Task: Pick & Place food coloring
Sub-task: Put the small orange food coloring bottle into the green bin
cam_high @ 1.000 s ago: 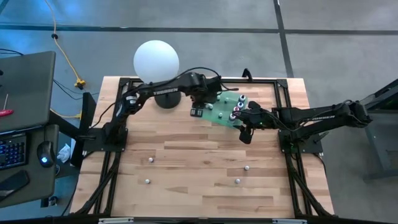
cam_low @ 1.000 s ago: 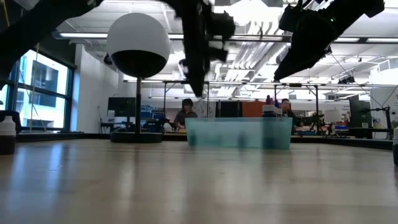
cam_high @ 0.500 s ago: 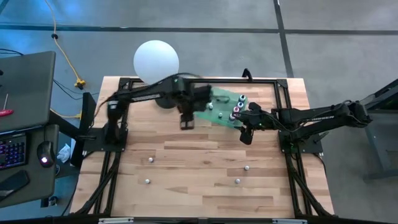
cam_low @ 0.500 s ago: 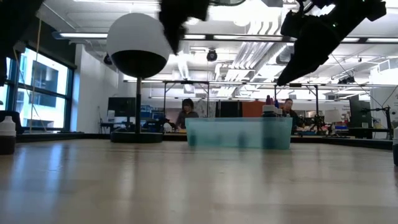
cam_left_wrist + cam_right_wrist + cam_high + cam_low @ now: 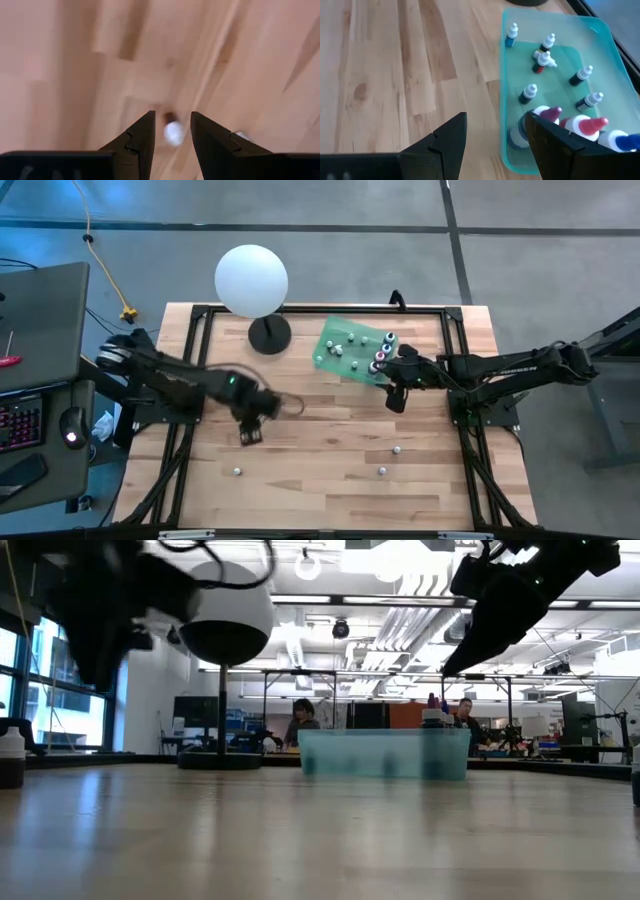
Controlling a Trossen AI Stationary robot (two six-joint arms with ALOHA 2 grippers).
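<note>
A green see-through tray [image 5: 345, 348] sits at the table's far middle and holds several tiny food coloring bottles [image 5: 529, 93], upright or lying down. Four more bottles stand loose on the wood [image 5: 237, 472], [image 5: 397, 449], [image 5: 381, 471]. My left gripper [image 5: 247, 436] is open over the table's left-near part. In the left wrist view a blurred white-capped bottle [image 5: 173, 133] stands on the table past the gap between the fingers [image 5: 171, 116]. My right gripper [image 5: 394, 394] hangs open beside the tray's right-near corner [image 5: 497, 116].
A white globe lamp [image 5: 251, 280] stands on its dark base [image 5: 270, 335] at the far left of the table, left of the tray. A black frame [image 5: 455, 370] runs along the table's edges. Bare wood lies across the middle and near side. People sit in the room behind [image 5: 298, 722].
My left arm has swung fast from above the tray toward the table's left and near side, coming down over a loose bottle there. The right arm has kept still. The tray and bottles have not moved.
</note>
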